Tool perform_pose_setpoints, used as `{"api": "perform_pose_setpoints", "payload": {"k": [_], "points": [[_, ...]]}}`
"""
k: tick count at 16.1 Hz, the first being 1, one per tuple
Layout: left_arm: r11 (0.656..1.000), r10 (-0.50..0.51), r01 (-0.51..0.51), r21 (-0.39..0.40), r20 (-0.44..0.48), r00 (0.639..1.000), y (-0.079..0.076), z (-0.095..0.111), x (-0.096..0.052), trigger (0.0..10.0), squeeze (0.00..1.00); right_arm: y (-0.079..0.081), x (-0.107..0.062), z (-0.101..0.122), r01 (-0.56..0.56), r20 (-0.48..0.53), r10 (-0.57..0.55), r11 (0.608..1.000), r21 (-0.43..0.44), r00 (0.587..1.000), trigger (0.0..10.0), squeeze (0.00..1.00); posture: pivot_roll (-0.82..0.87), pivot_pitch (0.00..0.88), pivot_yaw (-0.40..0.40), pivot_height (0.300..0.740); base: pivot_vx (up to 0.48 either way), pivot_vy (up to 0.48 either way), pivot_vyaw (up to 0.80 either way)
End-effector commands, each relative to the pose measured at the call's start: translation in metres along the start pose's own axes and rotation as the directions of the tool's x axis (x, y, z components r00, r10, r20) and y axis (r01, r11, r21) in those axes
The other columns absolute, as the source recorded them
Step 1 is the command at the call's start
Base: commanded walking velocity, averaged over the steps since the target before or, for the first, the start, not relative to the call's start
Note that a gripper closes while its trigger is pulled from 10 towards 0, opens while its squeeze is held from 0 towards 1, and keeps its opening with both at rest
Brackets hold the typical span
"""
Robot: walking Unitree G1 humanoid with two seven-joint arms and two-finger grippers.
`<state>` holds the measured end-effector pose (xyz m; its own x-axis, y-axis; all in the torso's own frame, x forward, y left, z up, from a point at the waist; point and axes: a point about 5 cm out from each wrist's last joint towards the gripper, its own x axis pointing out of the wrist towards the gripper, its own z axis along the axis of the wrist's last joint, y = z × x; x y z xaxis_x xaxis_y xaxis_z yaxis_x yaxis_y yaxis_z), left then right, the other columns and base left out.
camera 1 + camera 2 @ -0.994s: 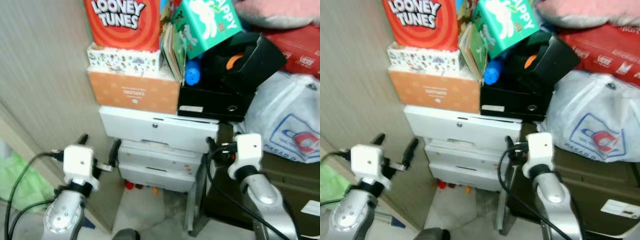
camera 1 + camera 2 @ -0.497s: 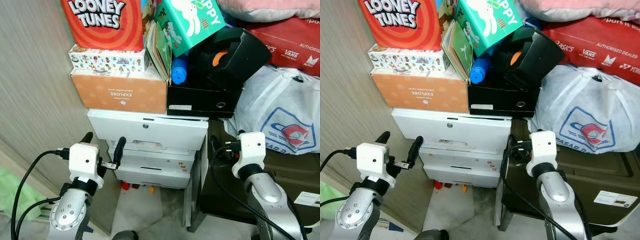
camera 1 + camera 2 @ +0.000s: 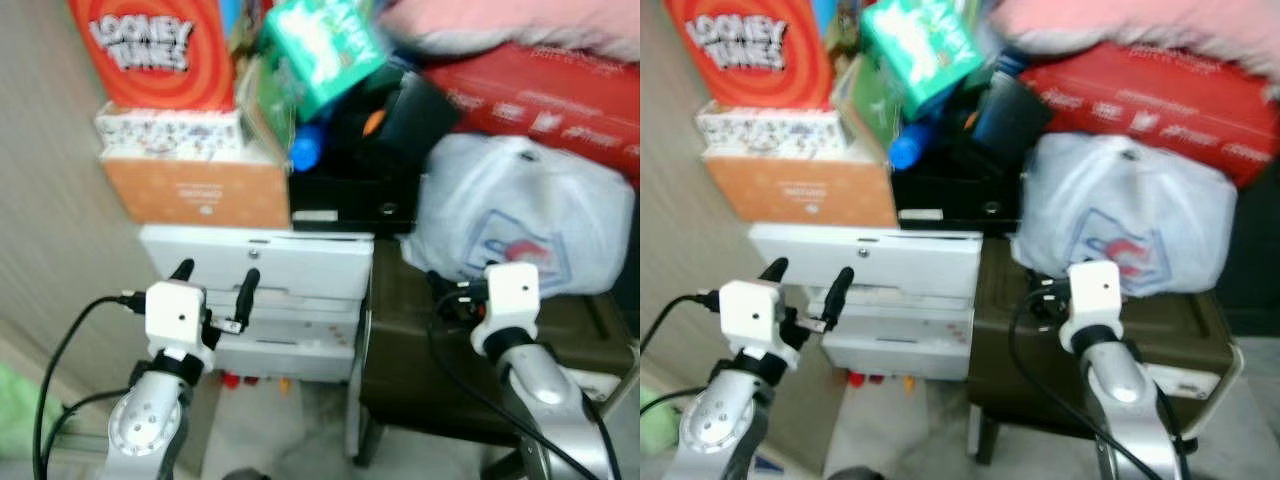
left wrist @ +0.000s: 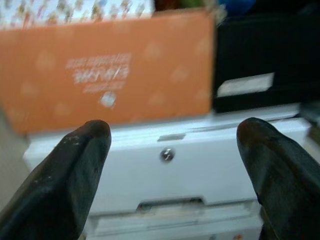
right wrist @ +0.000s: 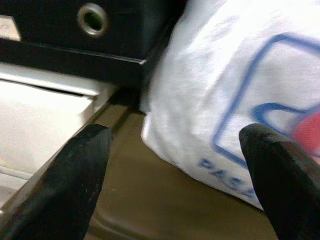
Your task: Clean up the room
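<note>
My left gripper (image 3: 216, 272) is open, its fingers (image 4: 75, 165) wide apart in front of the top drawer of a white drawer unit (image 3: 290, 262), not touching it. An orange box (image 4: 115, 75) rests on that unit, beside a black box (image 3: 360, 195). My right gripper (image 5: 175, 135) is open too, held above a dark brown storage box (image 3: 420, 340). It points at a white plastic bag (image 3: 520, 215) with a blue and red print. Both grippers hold nothing.
Piled on the boxes are a red Looney Tunes box (image 3: 150, 50), a green box (image 3: 320, 45) and a blue bottle (image 3: 305, 150). A red shoe box (image 3: 540, 95) and a pink cushion (image 3: 520, 20) lie behind the bag. A wall (image 3: 50, 200) closes the left. Small red bits (image 3: 232, 380) lie on the floor.
The whole picture has shifted and blurred, so the camera has turned to the right. Both arms have turned a little, with both grippers still open.
</note>
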<state>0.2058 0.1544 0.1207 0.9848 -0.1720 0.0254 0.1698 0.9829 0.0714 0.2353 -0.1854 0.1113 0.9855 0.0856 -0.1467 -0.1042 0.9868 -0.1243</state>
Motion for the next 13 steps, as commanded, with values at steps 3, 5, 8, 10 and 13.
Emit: {"api": "perform_pose_setpoints", "payload": {"k": [3,5,8,10,13], "points": [[0.999,0.045,-0.045,0.012,0.015,0.999,0.004,0.003,0.003,10.0,0.0,0.004,0.004,0.005,-0.021,0.017,0.021,1.0,-0.017,1.0,10.0,0.0,-0.09,0.0,-0.022,0.74,0.0,0.0,0.69],[0.998,0.06,-0.06,0.007,0.031,0.998,0.006,0.008,0.007,10.0,0.0,0.004,0.006,0.006,-0.026,0.02,0.026,1.0,-0.016,0.999,10.0,0.0,-0.09,0.0,-0.024,0.74,0.0,0.0,0.8],[0.997,0.069,-0.07,0.02,0.04,0.997,0.006,0.01,0.006,10.0,0.0,0.005,0.007,0.005,-0.038,0.02,0.038,0.999,-0.021,0.999,10.0,0.0,-0.08,0.0,-0.026,0.74,0.0,0.0,0.8],[0.997,0.064,-0.064,0.033,0.013,0.998,0.005,0.004,-0.001,10.0,0.0,0.005,0.004,0.006,-0.051,0.029,0.053,0.997,-0.049,0.998,10.0,0.0,-0.08,0.0,-0.026,0.74,0.0,0.0,0.8],[0.995,0.094,-0.093,0.044,-0.023,0.995,0.011,-0.001,-0.015,10.0,0.0,0.001,-0.005,0.003,-0.057,0.016,0.058,0.997,-0.061,0.998,10.0,0.0,-0.08,0.0,-0.031,0.74,0.0,0.0,0.8]]}}
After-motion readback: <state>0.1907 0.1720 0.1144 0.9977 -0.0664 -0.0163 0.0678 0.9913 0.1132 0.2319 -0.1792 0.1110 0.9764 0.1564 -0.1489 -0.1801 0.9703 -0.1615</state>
